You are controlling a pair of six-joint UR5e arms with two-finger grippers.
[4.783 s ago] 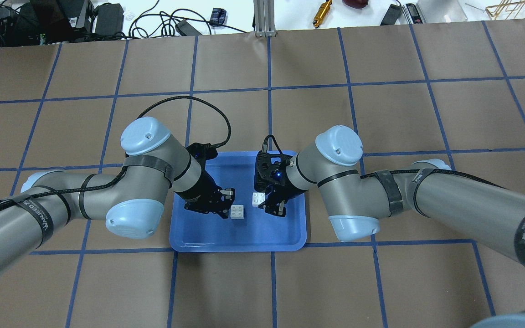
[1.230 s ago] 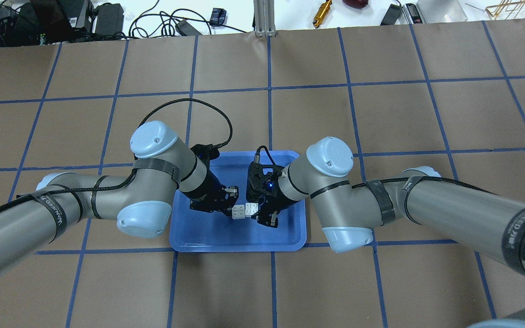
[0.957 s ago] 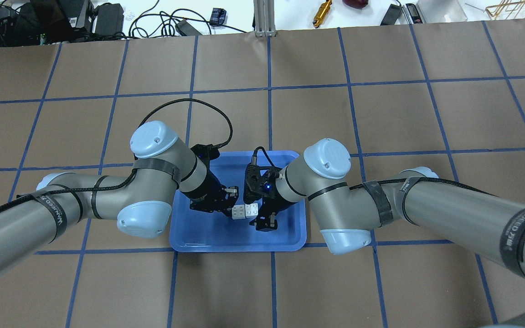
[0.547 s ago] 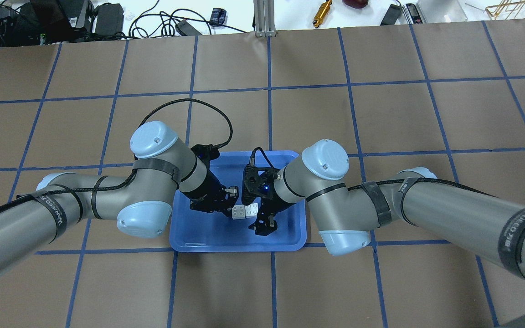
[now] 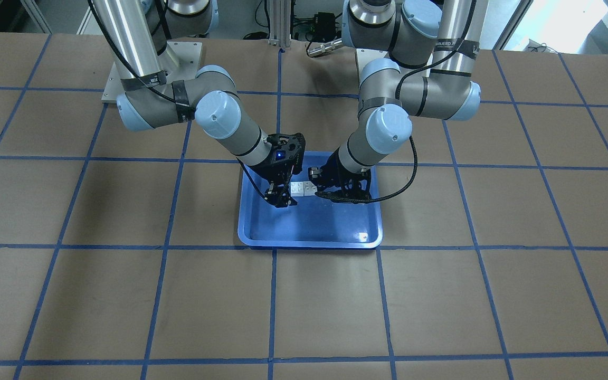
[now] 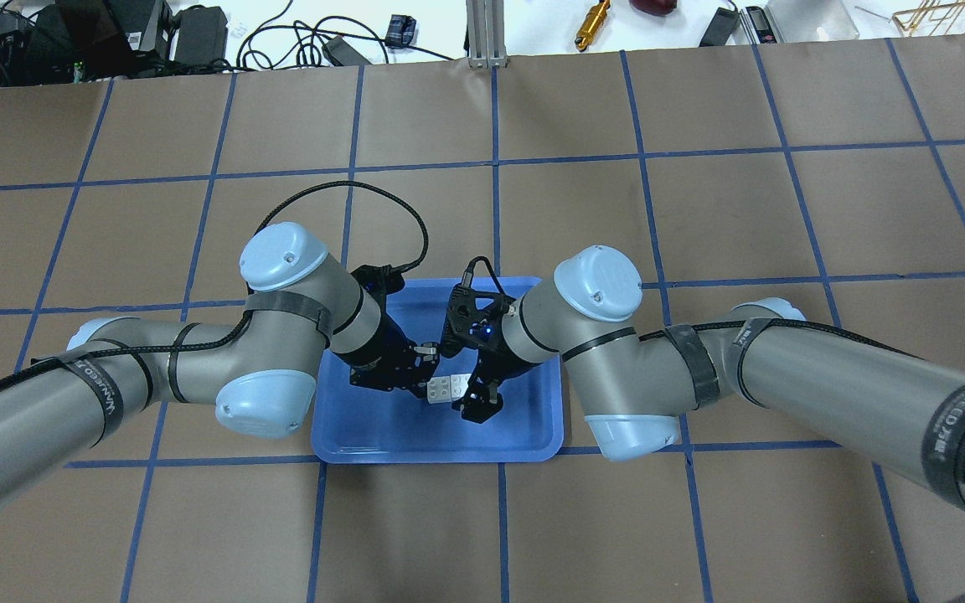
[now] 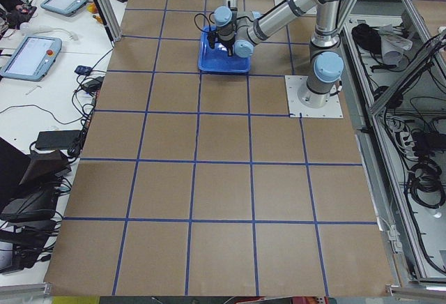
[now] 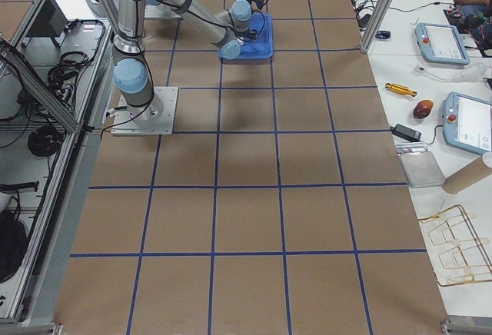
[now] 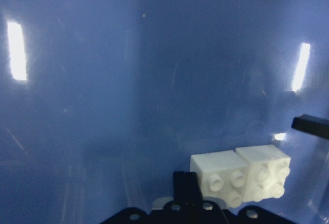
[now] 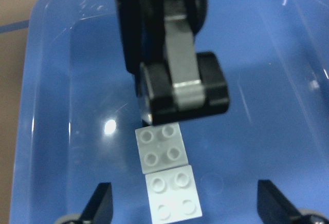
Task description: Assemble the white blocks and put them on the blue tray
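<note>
Two white 2x2 blocks [image 6: 446, 389] lie side by side, touching, studs up, on the floor of the blue tray [image 6: 415, 435]. They also show in the front view [image 5: 304, 188] and in both wrist views [image 9: 239, 175] [image 10: 164, 172]. My left gripper [image 6: 422, 368] looks shut and empty. Its tip [image 10: 180, 80] rests against the far side of the block on my left. My right gripper [image 6: 472, 392] is open. Its fingers [image 10: 100, 206] straddle the block on my right [image 10: 172, 196] without touching it.
The tray [image 5: 309, 227] sits on a brown mat with a blue tape grid, between both arms. A small white mark [image 5: 363, 236] is in one tray corner. Cables and tools [image 6: 593, 21] lie beyond the far table edge.
The two blocks were apart 4.8 s ago and now touch. In the last second my right wrist has turned and its gripper has shifted left around its block. The left arm has held still.
</note>
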